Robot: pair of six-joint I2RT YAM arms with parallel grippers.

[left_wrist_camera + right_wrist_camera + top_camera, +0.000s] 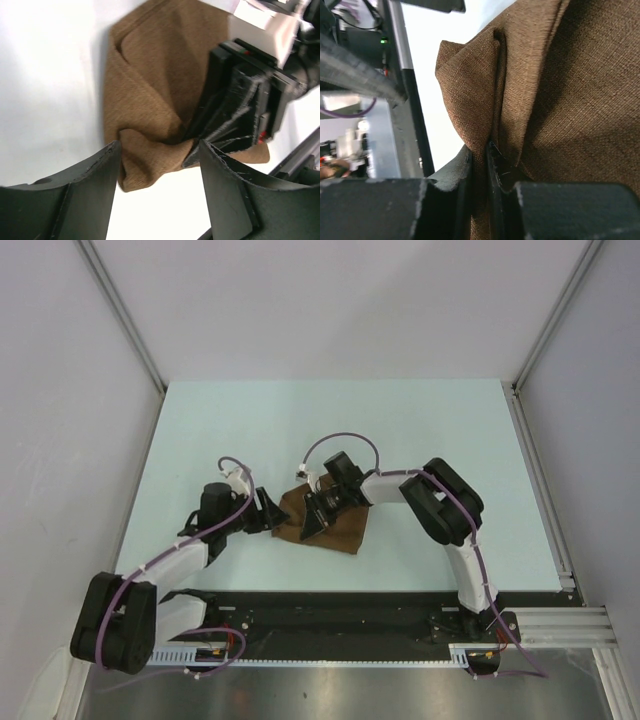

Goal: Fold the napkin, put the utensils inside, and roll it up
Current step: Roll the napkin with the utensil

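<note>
Top external, pale table (420,440), white walls (330,300), right gripper (310,523) pinching napkin (343,527), left gripper (273,512) spread.

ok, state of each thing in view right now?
dark-brown cloth napkin: rumpled, partly folded, one fold pinched up.
left tool: open at the napkin's edge, gripping nothing.
right tool: shut on a fold of the napkin.
</note>
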